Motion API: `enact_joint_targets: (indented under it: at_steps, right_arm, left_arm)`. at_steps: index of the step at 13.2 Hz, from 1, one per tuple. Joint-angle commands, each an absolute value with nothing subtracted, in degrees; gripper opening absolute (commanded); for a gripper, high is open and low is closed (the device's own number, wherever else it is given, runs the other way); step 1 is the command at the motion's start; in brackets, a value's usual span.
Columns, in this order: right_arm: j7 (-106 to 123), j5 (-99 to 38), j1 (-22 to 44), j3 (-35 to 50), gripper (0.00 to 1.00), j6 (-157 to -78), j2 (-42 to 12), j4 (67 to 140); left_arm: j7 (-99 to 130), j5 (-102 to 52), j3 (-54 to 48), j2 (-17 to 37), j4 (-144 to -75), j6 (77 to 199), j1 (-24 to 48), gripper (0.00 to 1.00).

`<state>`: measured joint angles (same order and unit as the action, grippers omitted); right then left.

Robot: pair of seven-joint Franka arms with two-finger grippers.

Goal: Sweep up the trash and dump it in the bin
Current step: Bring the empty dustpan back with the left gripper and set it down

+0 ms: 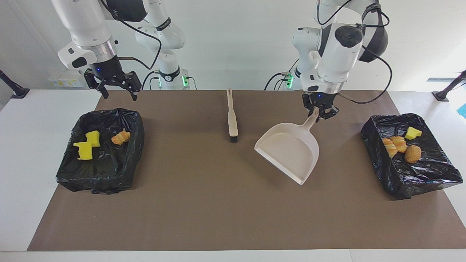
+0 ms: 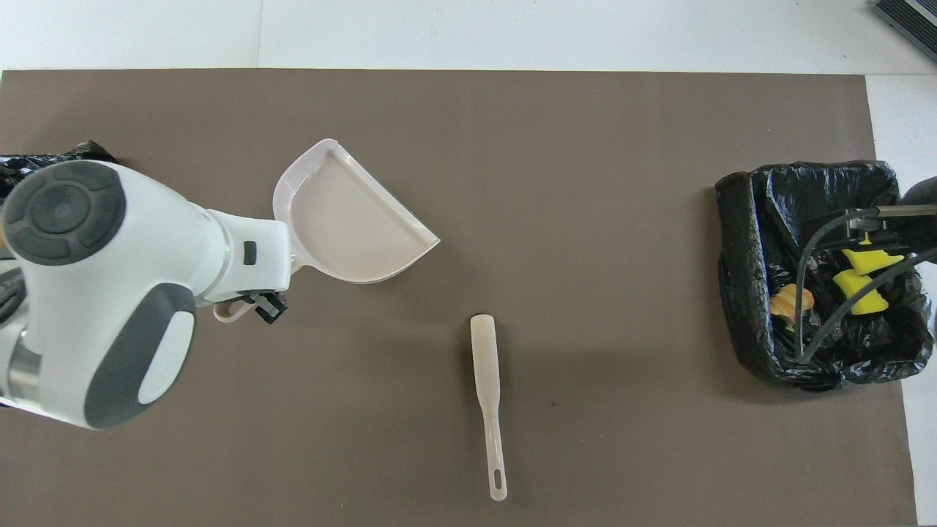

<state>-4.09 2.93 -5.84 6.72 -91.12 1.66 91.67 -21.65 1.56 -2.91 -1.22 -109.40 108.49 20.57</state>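
Observation:
My left gripper (image 1: 319,113) is shut on the handle of the empty beige dustpan (image 1: 289,151), also seen as the dustpan (image 2: 351,219) from overhead. It holds the pan tilted over the mat, lip down, beside the brush (image 1: 232,116). The trash lies in two black-lined bins. The bin (image 1: 429,174) at the left arm's end holds tan bread lumps (image 1: 412,153) and a yellow chunk (image 1: 413,133). The bin (image 1: 105,174) at the right arm's end holds yellow sponge pieces (image 1: 87,146) and a bread lump (image 1: 121,137). My right gripper (image 1: 120,96) hangs open and empty over that bin.
The beige brush (image 2: 489,395) lies flat on the brown mat (image 1: 218,211), its handle pointing toward the robots. In the overhead view my left arm (image 2: 95,293) hides most of the bin at its end.

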Motion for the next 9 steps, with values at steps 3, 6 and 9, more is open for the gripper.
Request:
enact_joint_targets:
  at_steps: [3, 6, 9]
  right_arm:
    - [-3.2, 1.8, -5.0, 6.9, 1.0, -90.0, 1.1, 90.7]
    - [-3.3, 1.8, -5.2, 6.4, 1.0, -90.0, 1.1, 90.7]
    - [-3.3, 2.0, -5.2, 6.2, 1.0, -89.9, 1.1, 90.7]
  left_arm:
    - [-0.8, -0.9, -1.8, 5.5, -108.9, 119.2, 29.9, 0.0]
    - [9.6, -0.4, -1.7, 13.8, -99.4, 119.5, 34.5, 0.0]
    - [17.4, -0.1, -1.5, 20.7, -93.9, 120.5, 37.0, 0.0]
